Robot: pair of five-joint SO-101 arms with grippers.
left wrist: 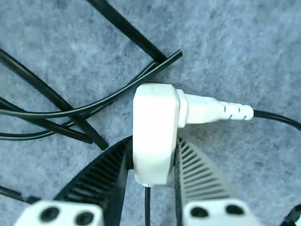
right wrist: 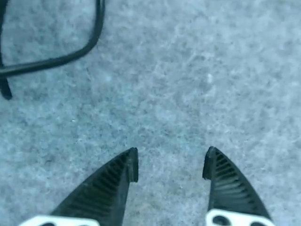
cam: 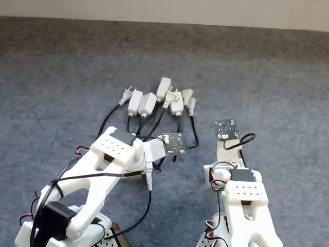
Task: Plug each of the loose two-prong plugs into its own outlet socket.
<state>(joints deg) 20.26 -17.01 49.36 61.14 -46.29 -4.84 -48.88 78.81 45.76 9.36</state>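
- Currently the left gripper (left wrist: 154,141) is clamped on a white outlet socket with a plug seated in its side, with one ribbed black finger pressed against each flat side of the socket's body.
- The plug's ribbed white collar and its black lead (left wrist: 277,117) stick out sideways from the socket, over the grey felt counter (cam: 61,77).
- The landmark is the white cluster (cam: 157,100) of plugs and matching connector pieces in the middle of the counter. Two bare prongs show on its outermost piece, but I cannot tell which of the other pieces are sockets.
- The held socket (cam: 153,151) is just short of the cluster, on the side towards the arm bases, apart from it and over the black cables (cam: 149,123) that run back from the cluster.
- Several of those black cables (left wrist: 47,113) cross one another on the felt beside the held socket.
- The right gripper (right wrist: 171,162) is part open and holds nothing, with bare felt between its two fingertips.
- The right arm (cam: 241,195) stands well apart from the cluster, on the opposite side from the left arm (cam: 103,159).
- One black cable loop (right wrist: 70,56) lies on the felt beyond the right gripper's tips.
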